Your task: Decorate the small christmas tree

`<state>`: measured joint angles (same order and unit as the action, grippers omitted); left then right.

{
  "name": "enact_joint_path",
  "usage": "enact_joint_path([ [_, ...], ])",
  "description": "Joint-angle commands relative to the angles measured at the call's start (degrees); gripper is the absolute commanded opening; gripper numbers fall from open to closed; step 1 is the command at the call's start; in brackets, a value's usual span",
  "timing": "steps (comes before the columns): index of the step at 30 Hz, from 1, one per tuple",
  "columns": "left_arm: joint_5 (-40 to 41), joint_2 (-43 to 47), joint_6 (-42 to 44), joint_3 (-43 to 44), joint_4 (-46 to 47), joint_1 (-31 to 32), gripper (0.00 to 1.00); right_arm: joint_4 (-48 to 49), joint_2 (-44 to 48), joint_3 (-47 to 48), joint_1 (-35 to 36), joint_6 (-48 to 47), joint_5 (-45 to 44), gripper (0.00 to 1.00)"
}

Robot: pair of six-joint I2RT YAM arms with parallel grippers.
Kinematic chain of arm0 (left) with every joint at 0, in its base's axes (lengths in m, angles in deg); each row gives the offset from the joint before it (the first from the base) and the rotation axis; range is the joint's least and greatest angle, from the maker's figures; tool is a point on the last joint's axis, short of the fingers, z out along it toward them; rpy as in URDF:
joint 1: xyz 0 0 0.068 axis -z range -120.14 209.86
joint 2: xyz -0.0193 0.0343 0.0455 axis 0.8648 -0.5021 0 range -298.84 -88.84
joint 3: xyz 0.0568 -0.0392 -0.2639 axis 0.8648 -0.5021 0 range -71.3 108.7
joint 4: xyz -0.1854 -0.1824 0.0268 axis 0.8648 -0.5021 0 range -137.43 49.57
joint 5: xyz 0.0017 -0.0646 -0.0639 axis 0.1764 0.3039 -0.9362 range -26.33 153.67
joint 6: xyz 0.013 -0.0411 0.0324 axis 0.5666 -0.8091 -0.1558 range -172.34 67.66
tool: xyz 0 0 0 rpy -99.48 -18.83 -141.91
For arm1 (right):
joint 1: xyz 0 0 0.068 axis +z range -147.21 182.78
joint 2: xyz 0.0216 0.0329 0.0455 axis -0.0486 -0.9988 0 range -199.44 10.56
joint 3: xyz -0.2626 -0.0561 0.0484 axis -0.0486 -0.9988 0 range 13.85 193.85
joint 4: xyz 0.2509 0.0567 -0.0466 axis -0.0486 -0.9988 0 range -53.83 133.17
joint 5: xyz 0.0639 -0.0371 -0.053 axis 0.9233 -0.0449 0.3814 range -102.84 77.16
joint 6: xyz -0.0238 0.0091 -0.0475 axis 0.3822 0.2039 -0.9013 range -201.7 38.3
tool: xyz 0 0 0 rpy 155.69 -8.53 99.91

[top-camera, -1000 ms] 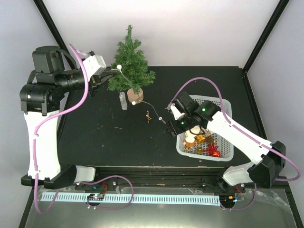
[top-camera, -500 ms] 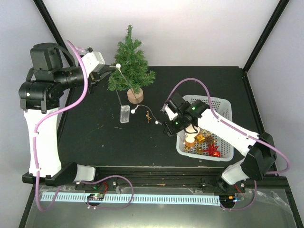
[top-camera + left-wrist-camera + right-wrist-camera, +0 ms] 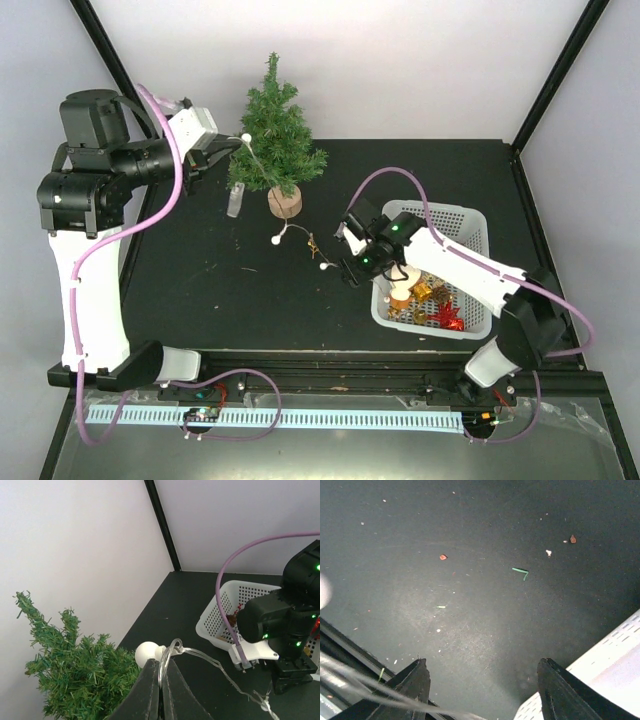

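Over on the left, the left gripper (image 3: 230, 149) is up at the small christmas tree (image 3: 275, 125), which stands on its wooden disc at the far side of the black table (image 3: 200, 290), towards the left. The left wrist view shows it plainly: the two fingers are clenched together on the thin wire of a light string (image 3: 210, 662), with a round white bulb (image 3: 147, 653) sitting just beyond the fingertips, right against the tree's bristly branches. From that grip the string drops away past the trunk and trails across the table towards the right arm, a couple more bulbs showing along it. A small clear box (image 3: 235, 200) on the string sits just left of the tree's base; whether it hangs or rests on the table cannot be told.

On the right, the right gripper (image 3: 346, 262) hovers low over the table, just beside the near left corner of the white basket (image 3: 475, 225). Its jaws stand apart, with table and the basket's corner between them in the wrist view, and the wire crosses in front of one finger (image 3: 412, 680) into the gap. Red and gold ornaments (image 3: 440, 305) lie in the basket.
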<state>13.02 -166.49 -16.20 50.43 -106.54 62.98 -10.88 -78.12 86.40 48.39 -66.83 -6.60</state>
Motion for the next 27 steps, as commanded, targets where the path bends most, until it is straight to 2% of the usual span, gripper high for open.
enact_joint_path([
  [1, -1.4, -0.1, -0.1, 2.6, 1.0, -1.0, 0.02, 1.7, -2.0, 1.1, 0.3, 0.1, -1.7, 0.58],
  [3, -1.4, 0.0, -0.2, 2.9, 1.0, -1.7, 0.02, 1.9, -2.3, 0.3, 0.3, 0.3, -2.4, 0.53],
  [4, -1.4, 0.2, -0.3, 2.8, 1.1, -2.3, 0.02, 1.9, -2.5, -0.3, 0.3, 0.5, -3.0, 0.47],
  [6, -1.5, 0.2, -1.5, 2.9, 1.9, -3.7, 0.01, 2.1, -2.4, -1.8, 0.3, 1.1, -4.9, 0.23],
  [8, -2.3, 0.0, -4.4, 2.4, 3.9, -6.6, 0.02, 2.1, -2.0, -3.3, 0.2, 2.0, -6.5, 0.11],
  [10, -6.2, -0.6, -7.0, 2.2, 5.3, -10.1, 0.02, 2.1, -0.7, -4.2, 0.1, 2.7, -7.3, 0.02],
  [14, -8.0, -1.3, -7.7, 2.0, 5.9, -12.4, 0.01, 0.4, 1.9, 0.2, 0.1, 3.6, -10.1, 0.01],
  [19, -8.1, -1.1, -9.1, -0.4, 8.9, -12.5, 0.01, -3.6, 0.9, 16.3, 0.1, 4.5, -12.0, 0.01],
  [24, -7.7, -2.9, -11.1, -0.4, 10.7, -12.6, 0.01, -9.3, -5.3, 35.7, 0.1, 4.4, -12.1, 0.01],
  [27, -7.5, -3.8, -11.6, -0.6, 11.7, -12.6, 0.02, -8.8, -8.4, 42.2, -0.7, 5.4, -10.8, 0.01],
])
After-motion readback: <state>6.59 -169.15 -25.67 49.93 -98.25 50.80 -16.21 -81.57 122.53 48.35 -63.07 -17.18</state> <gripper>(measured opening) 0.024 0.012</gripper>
